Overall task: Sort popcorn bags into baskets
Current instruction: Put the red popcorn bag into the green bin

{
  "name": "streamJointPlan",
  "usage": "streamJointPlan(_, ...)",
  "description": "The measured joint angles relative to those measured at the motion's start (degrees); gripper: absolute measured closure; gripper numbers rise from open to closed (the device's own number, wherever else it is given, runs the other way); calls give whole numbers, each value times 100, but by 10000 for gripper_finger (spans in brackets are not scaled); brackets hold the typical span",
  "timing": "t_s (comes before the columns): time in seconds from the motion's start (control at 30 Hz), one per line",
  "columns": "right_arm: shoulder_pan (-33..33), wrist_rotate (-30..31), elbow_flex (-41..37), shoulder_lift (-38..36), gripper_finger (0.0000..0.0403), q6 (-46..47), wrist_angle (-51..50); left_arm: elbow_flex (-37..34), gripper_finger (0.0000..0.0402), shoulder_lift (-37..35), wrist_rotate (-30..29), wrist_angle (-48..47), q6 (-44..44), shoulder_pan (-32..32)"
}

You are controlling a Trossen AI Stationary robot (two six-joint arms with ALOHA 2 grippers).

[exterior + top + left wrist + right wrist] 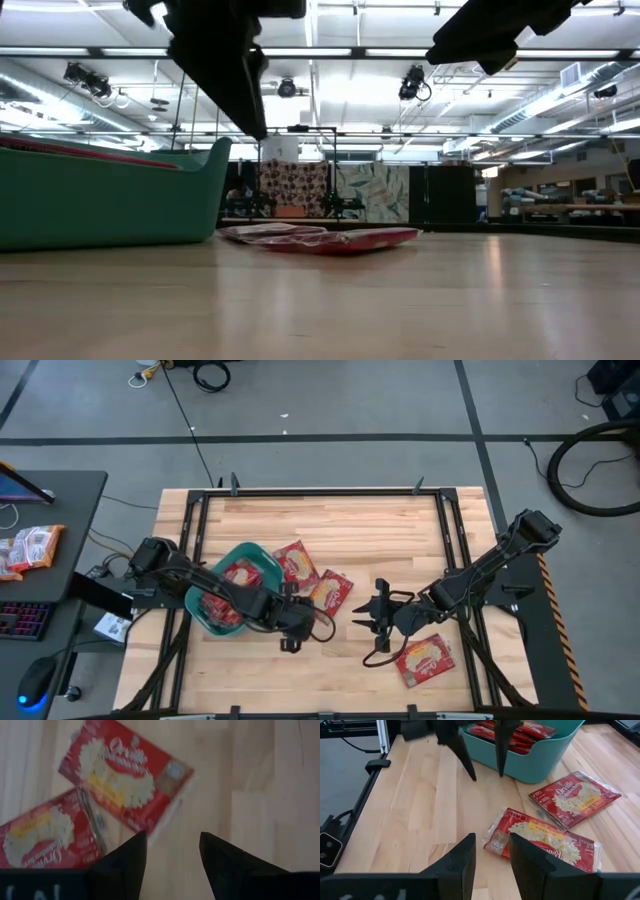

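- Midway through sorting, the left gripper [290, 628] hangs just beside the tub [262, 551], jaws parted and empty, over two bags [331, 590] on the table [330, 525].
- Opposite, the right gripper [368, 616] hovers near the same pair, also parted and empty; a third bag [425, 659] lies near the front edge.
- Flat, light and likely slick, a bag looks easiest pinched at an overhanging edge.
- Bags [238, 573] in the tub are partly hidden by the left arm, so their count is unclear.
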Motion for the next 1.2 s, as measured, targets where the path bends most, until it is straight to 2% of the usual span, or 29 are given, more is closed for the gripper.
streamJointPlan(0.2, 10, 188, -318, -2, 281, 0, 622, -697, 214, 4, -270, 1395, -71, 86)
streamJointPlan(0.33, -2, 165, -378, 114, 281, 40, 598, -819, 214, 70, -287, 1634, -65, 97)
streamJointPlan(0.47, 4, 156, -233, 717, 282, -265, 677, -810, 214, 192, -225, 1842, -58, 89)
streamJointPlan(0.6, -91, 148, 50, 1420, 282, -936, 635, -821, 214, 293, -169, 1691, -54, 127)
streamJointPlan(0.77, -263, 160, 366, 1996, 281, -1913, 457, -610, 214, 278, 295, 1050, -150, 113)
streamJointPlan(0.97, -516, 252, 516, 2447, 271, -3307, 284, -98, 214, 135, 257, -387, -406, -50)
streamJointPlan(1.1, -639, 590, 516, 2608, 262, -3813, 263, 26, 214, -69, 92, -665, -558, -215)
streamJointPlan(1.2, -748, 571, 515, 2640, 261, -4169, 260, 27, 214, -197, 7, -719, -661, -314)
